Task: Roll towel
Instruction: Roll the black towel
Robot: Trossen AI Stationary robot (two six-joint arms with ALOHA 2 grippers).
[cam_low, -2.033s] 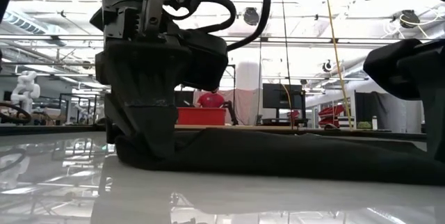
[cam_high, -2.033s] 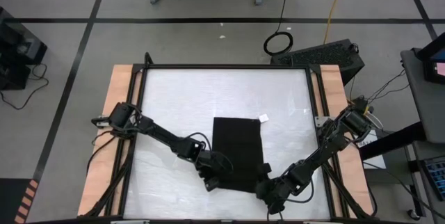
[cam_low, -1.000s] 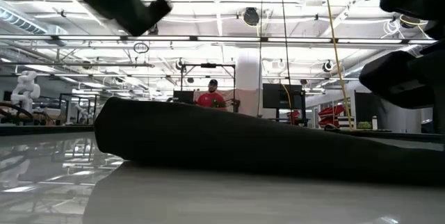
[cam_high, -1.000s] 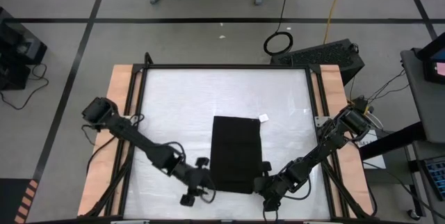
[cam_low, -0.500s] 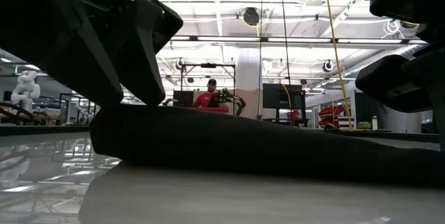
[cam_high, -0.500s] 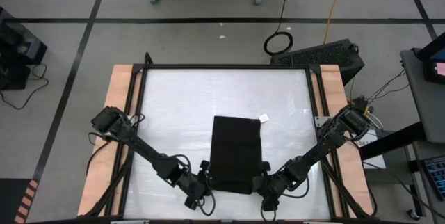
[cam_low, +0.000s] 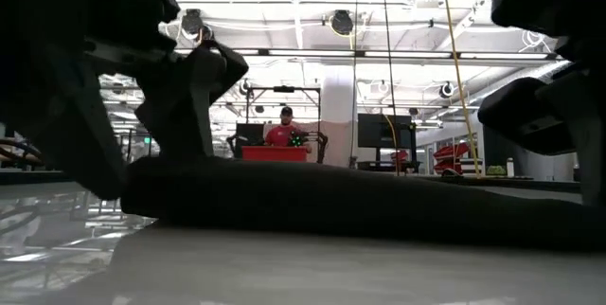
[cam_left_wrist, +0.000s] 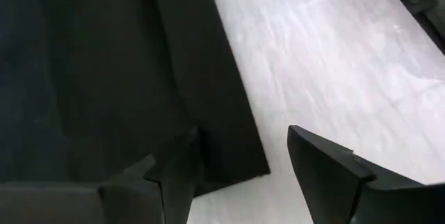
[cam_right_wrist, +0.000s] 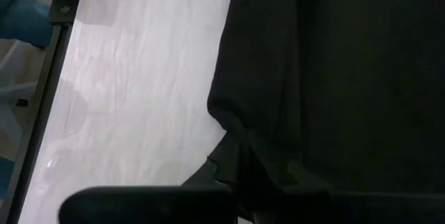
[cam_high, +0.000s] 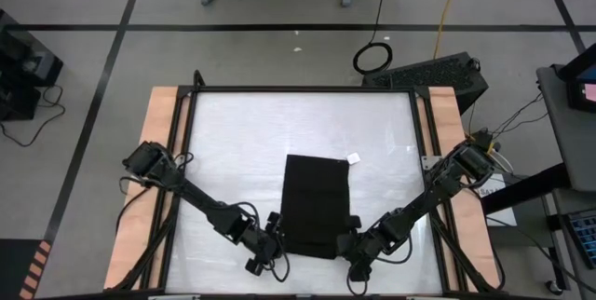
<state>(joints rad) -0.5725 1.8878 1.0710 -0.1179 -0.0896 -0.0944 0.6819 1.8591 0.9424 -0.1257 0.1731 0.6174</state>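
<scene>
Towel (cam_high: 317, 206) – matte black cloth, thin and soft, lying as a tall narrow rectangle a bit right of center on the surface (cam_high: 242, 151), toward the near half. A small white tag (cam_high: 354, 158) sits just off its far right corner. In the low view the near edge reads as a rounded, thick fold (cam_low: 312, 201), not a flat hem.

Surface is a glossy white panel in a dark frame, with light wood strips (cam_high: 154, 151) down both sides. Floor is grey with black tape lines; a coiled cable (cam_high: 372, 56) lies beyond the far edge. Low view shows an open workshop hall behind, with a person in a red top (cam_low: 284, 134) far off.

Left tool (cam_high: 272, 250) is at the near left corner of the towel – fingers (cam_left_wrist: 327, 175) apart, straddling the cloth edge in the left wrist view, one over the cloth and one over bare surface.

Right tool (cam_high: 352, 252) is at the near right corner; cloth bunches up right at its tip (cam_right_wrist: 229, 161), and it is clamped shut.
</scene>
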